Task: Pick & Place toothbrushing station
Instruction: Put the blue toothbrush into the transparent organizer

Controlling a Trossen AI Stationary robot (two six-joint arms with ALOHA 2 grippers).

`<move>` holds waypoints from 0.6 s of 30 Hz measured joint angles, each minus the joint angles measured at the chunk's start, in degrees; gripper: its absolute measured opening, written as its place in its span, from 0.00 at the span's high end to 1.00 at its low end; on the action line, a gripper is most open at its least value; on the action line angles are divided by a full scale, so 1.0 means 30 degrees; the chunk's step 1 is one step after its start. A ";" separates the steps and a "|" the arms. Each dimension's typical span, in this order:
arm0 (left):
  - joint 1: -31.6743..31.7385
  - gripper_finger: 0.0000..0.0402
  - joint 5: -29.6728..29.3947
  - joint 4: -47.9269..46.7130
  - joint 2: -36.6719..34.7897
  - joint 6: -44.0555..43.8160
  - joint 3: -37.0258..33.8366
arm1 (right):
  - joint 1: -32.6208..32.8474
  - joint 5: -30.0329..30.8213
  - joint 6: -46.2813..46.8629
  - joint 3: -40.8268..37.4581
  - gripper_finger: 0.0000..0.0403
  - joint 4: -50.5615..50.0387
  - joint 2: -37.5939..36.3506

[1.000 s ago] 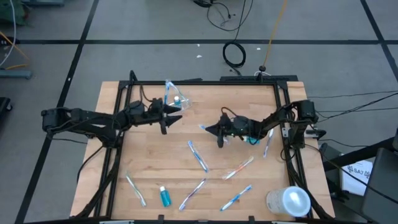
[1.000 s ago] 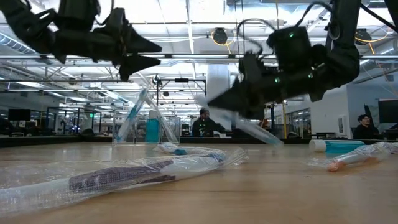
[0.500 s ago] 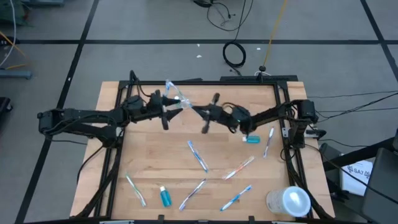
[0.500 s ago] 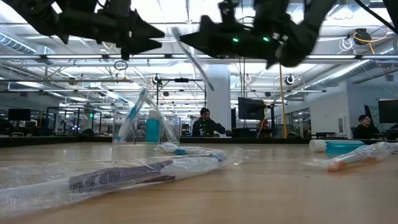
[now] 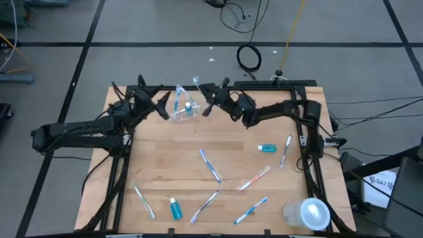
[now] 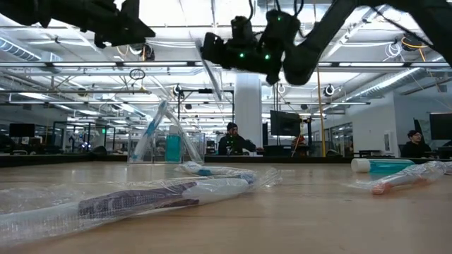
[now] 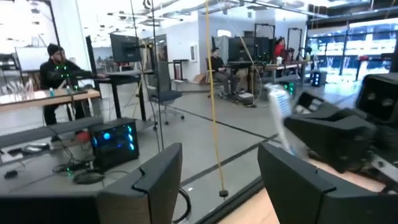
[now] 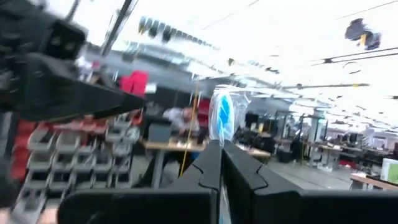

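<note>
A small clear cup (image 5: pixel 183 111) stands near the table's far edge, with two toothbrushes and a teal tube inside it; the low view shows it too (image 6: pixel 166 141). My right gripper (image 5: pixel 206 100) hovers just right of the cup, shut on a wrapped toothbrush (image 6: pixel 210 70). My left gripper (image 5: pixel 157 102) hangs open in the air left of the cup, holding nothing. Several wrapped toothbrushes (image 5: pixel 210 165) and two teal toothpaste tubes (image 5: pixel 267 148) (image 5: pixel 175 209) lie flat on the wood. My right gripper pinches the wrapped toothbrush between its two shut fingers (image 8: pixel 214 165). The blue-and-white end (image 8: pixel 222 115) sticks out past the fingertips. The fingers reach in from the table's right, tipped a little upward and lying across the brush. It hangs slanted and clear of the table, beside the cup.
A large whitish cylinder (image 5: pixel 307 213) stands at the near right corner. A black frame (image 5: pixel 125 132) runs along the table's sides. Wrapped brushes lie close to the low camera (image 6: pixel 141 197). People sit in the room behind the table.
My right gripper has risen from the table's middle and swung toward the far left, up to the cup, carrying the toothbrush and rolling its wrist. My left gripper has lifted, tipped up and drawn back toward the left edge, staying open.
</note>
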 joint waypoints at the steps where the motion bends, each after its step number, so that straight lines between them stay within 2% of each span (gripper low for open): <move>1: 0.0000 0.46 0.0005 0.0026 0.0016 0.0261 0.0000 | -0.0124 -0.0014 0.0344 0.0361 1.00 0.0566 0.0553; 4: -0.0007 0.46 0.0020 0.0485 0.0031 0.0976 0.0000 | -0.0464 -0.0039 0.0564 0.1916 1.00 0.1707 0.2175; 10: 0.0022 0.46 0.0002 0.0805 0.0033 0.1693 0.0000 | -0.1116 -0.0003 0.0772 0.4727 1.00 0.0880 0.4793; 14: 0.0022 0.46 -0.0036 0.0828 0.0031 0.1860 0.0000 | -0.1412 0.0072 0.1796 0.5085 1.00 0.0714 0.5378; 18: 0.0022 0.46 -0.0036 0.0438 0.0031 0.1767 0.0000 | -0.1502 0.1093 0.1931 0.5126 1.00 0.0100 0.5609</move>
